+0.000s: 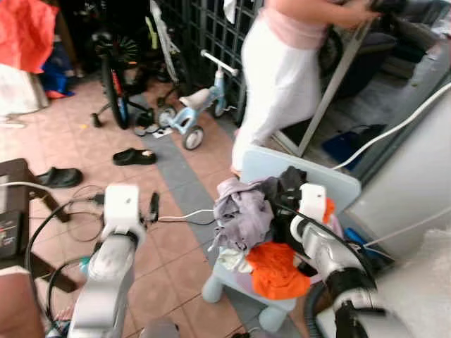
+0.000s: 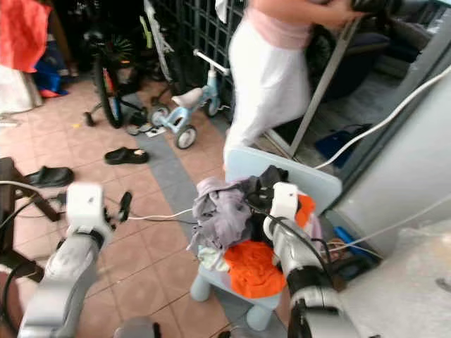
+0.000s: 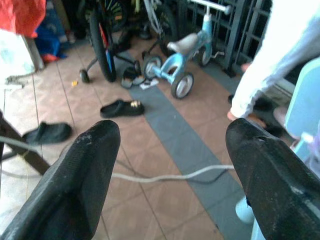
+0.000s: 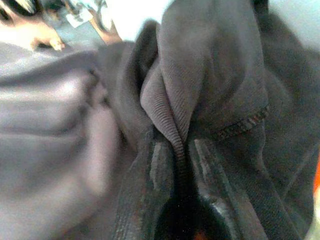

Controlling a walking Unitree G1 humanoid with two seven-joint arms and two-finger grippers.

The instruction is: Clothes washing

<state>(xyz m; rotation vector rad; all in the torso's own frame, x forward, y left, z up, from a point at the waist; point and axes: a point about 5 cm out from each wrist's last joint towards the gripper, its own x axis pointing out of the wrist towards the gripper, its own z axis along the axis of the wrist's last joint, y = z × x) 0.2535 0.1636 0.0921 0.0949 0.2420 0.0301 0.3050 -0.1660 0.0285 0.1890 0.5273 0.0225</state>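
At far left, a red cloth (image 1: 25, 32) hangs above the tiled floor (image 1: 176, 246), and a dark wooden table (image 1: 17, 211) stands at the edge of the head views. Two black slippers (image 1: 134, 156) lie apart on the tiles, with a bicycle (image 1: 113, 70) and a small blue balance bike (image 1: 190, 109) parked behind them against a dark grille. The left gripper (image 3: 170, 150) is raised over the floor, its two black fingers (image 3: 82, 175) spread wide with nothing between them; a white cable (image 3: 165, 176) runs across the tiles beneath.

At centre, a pale blue child's chair (image 1: 317, 176) serves as the holder for the laundry. Heaped on its seat are a grey-lilac garment (image 1: 243, 211) on the robot's left side of the pile, a dark grey garment (image 1: 282, 186) toward the backrest, and an orange garment (image 1: 275, 271) at the front edge, partly draped over it. A person in white trousers (image 1: 278, 77) stands behind the chair.

To the right, the right gripper (image 4: 182, 165) is pressed into the pile; the wrist view shows its fingers (image 4: 150, 175) closed together on a ribbed fold of the dark grey garment. A white appliance panel (image 1: 416, 183) with white hoses stands at far right.
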